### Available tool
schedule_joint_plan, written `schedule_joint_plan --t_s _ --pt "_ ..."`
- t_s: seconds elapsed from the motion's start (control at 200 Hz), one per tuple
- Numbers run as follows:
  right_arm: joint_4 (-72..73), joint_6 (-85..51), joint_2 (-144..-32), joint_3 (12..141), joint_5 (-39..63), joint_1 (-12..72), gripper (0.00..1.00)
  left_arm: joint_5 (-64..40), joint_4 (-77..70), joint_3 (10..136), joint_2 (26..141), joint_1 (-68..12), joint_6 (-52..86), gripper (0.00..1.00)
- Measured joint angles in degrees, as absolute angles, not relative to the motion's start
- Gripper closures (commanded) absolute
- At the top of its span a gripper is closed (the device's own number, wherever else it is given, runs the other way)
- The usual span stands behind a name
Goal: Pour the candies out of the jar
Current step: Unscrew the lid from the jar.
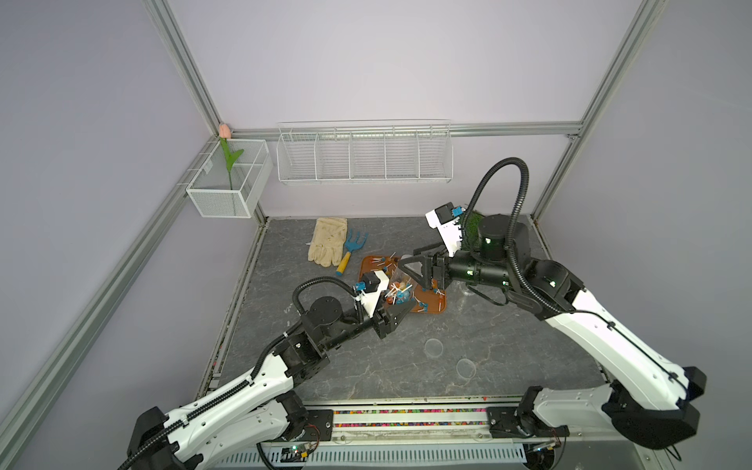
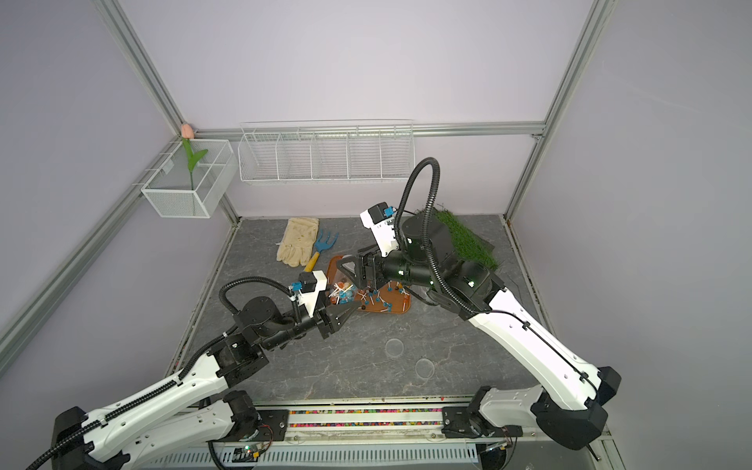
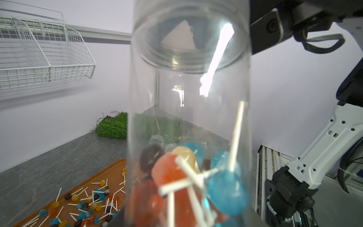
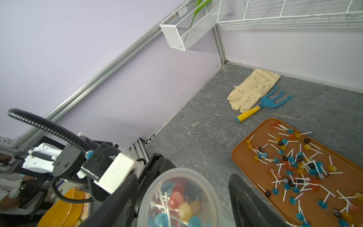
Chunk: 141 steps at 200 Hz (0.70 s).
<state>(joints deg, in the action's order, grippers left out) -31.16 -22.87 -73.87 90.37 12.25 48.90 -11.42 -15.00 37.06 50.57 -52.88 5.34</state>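
Jar (image 4: 177,172): one, part full
Candies (image 4: 294,164): dozens on one tray (image 4: 257,171)
Left jaws: clamping jar
Right jaws: open, straddling jar mouth

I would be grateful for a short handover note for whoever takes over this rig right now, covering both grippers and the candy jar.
Left gripper: shut on the clear jar, held above the orange tray.
Right gripper: open, one finger on each side of the jar's top, not gripping.
Done: many candies already lie loose on the tray.
Left: the remaining candies sit at the jar's bottom and must be tipped onto the tray. I cannot tell whether a lid is on, so check first.
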Motion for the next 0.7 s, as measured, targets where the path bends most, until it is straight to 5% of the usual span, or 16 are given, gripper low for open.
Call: schedule_joint_plan --t_s 0.23,0.705 --pt "-30.98 -23.00 -74.08 90.32 13.37 49.01 0.56 -11.35 -14.96 37.06 50.57 -52.88 5.23 0.57" --pt "-32.47 -14.87 -75.26 92.71 22.83 45.89 0.58 -13.54 -14.98 37.76 50.50 -52.82 5.37 0.57"
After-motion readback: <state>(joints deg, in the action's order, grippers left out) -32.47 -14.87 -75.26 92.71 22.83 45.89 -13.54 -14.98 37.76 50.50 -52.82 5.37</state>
